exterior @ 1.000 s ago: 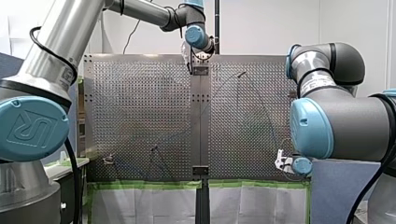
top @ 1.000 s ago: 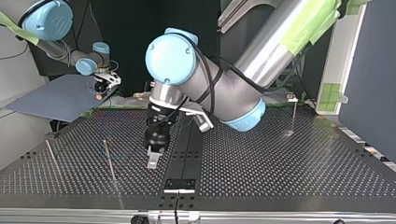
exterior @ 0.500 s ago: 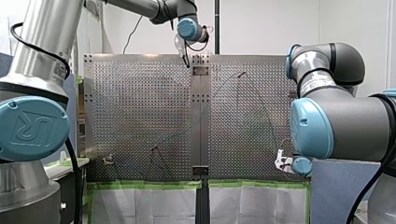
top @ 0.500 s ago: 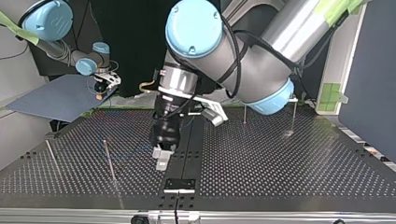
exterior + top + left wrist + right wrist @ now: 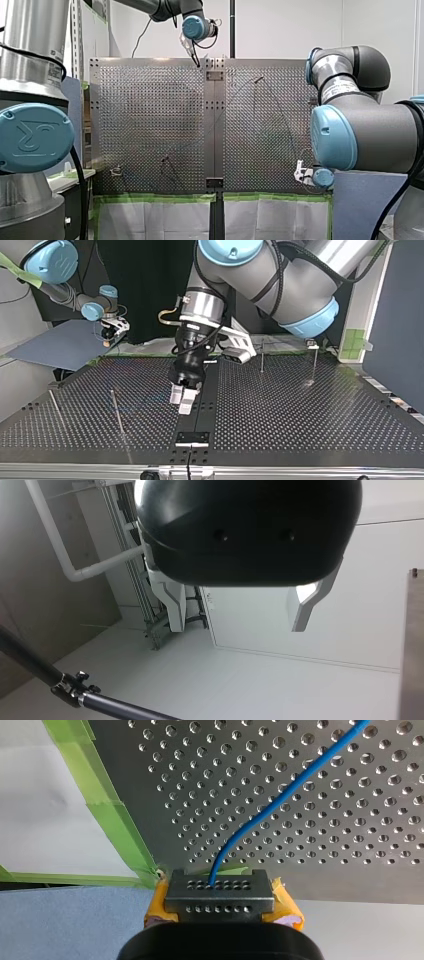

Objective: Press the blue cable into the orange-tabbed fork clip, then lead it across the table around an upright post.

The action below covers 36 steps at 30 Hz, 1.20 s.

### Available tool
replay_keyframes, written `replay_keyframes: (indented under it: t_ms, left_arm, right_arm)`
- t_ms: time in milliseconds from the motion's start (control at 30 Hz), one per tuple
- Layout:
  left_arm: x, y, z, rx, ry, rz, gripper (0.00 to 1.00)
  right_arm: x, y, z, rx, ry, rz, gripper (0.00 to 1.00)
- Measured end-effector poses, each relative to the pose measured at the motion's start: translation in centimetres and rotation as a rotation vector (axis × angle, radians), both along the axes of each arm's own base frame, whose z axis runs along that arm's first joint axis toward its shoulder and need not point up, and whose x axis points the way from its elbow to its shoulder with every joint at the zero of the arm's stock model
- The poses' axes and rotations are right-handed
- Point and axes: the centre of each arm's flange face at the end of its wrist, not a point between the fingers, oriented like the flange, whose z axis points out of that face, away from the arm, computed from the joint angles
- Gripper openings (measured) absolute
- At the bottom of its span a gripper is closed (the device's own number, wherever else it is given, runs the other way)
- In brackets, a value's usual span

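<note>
The blue cable (image 5: 300,785) runs from my right gripper (image 5: 222,895) out over the perforated table (image 5: 350,840). Its yellow pads (image 5: 156,906) are shut on the cable's end, just off the table's edge. In the top view this gripper (image 5: 111,335) hangs at the far left corner. In the front view it (image 5: 301,172) sits at the near right edge. My left gripper (image 5: 181,402) hovers open over the table's middle strip, with nothing between its pale fingers (image 5: 172,605). A small clip (image 5: 312,344) stands at the top view's far right. A thin upright post (image 5: 117,412) stands nearer at the left.
More thin posts stand on the table (image 5: 300,410): one at the top view's left edge (image 5: 55,407) and one behind the left gripper (image 5: 261,355). Green tape (image 5: 107,810) lines the table's edge. A black plate (image 5: 192,437) sits on the middle strip.
My left arm has risen and swung, carrying its open gripper slightly rightward in the top view and up-left in the front view. My right gripper has not moved.
</note>
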Motion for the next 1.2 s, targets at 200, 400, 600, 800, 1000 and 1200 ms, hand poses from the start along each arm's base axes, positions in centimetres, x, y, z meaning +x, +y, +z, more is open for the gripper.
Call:
replay_keyframes:
  t_ms: [200,400,600,800,1000,1200]
  left_arm:
    - [0.1,0.1,-2.3,-0.002,-0.001,0.001,1.00]
    - [0.1,0.2,-4.8,-0.008,0.002,0.007,1.00]
    - [0.0,0.9,-7.5,0.000,0.032,0.036,1.00]
    - [0.0,1.4,-9.7,-0.007,0.049,0.042,1.00]
    - [-0.2,2.1,-12.2,0.001,0.081,0.046,1.00]
    - [-0.9,3.2,-15.4,0.042,0.149,0.077,1.00]
  right_arm:
    - [0.0,0.0,0.0,0.000,0.000,0.001,0.00]
    - [0.1,0.0,0.0,0.000,0.000,0.002,0.00]
    - [0.1,0.0,0.0,0.000,0.000,0.002,0.00]
    - [0.2,0.0,0.0,0.000,0.000,0.003,0.00]
    - [0.3,0.1,0.0,0.000,-0.001,0.009,0.00]
    - [0.4,0.1,0.0,0.001,-0.001,0.009,0.00]
